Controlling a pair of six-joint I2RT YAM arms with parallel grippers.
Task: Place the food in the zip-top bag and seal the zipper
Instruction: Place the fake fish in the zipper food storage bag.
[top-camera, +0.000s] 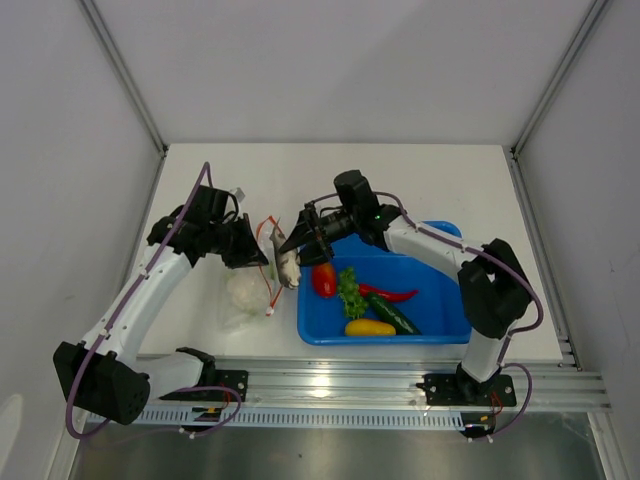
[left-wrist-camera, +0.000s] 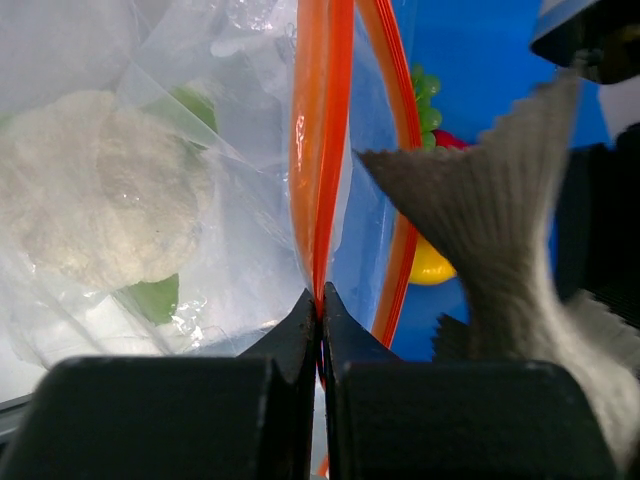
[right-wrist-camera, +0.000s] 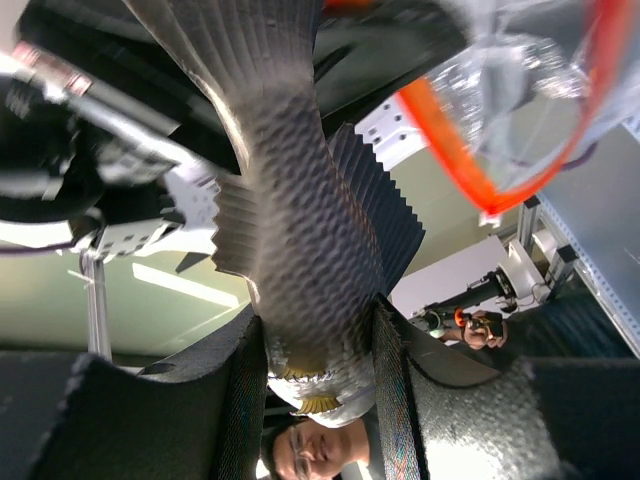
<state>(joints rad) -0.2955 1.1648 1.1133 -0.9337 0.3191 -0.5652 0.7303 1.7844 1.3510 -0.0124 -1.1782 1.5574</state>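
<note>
Hands: the left hand (left-wrist-camera: 320, 300) is closed, its fingertips pinching the thin orange-red zipper strip (left-wrist-camera: 318, 150) on one lip of the small clear crinkly plastic bag (left-wrist-camera: 240, 230), whose mouth stands open in a loop. The right hand (right-wrist-camera: 315, 330) is clamped on the grey scaly toy fish (right-wrist-camera: 300, 240) near its head end, with the tail fin pointing at the bag mouth, just beside the orange loop.

Bag contents: one white toy cauliflower (left-wrist-camera: 100, 190) with green leaves.

Blue rectangular plastic tray (top-camera: 440, 290), on the white tabletop (top-camera: 250, 180) just right of the bag. Contents: red tomato (top-camera: 324, 280), green grapes (top-camera: 350, 290), red chili (top-camera: 392, 294), dark green cucumber (top-camera: 394, 314), yellow squash (top-camera: 368, 327).
</note>
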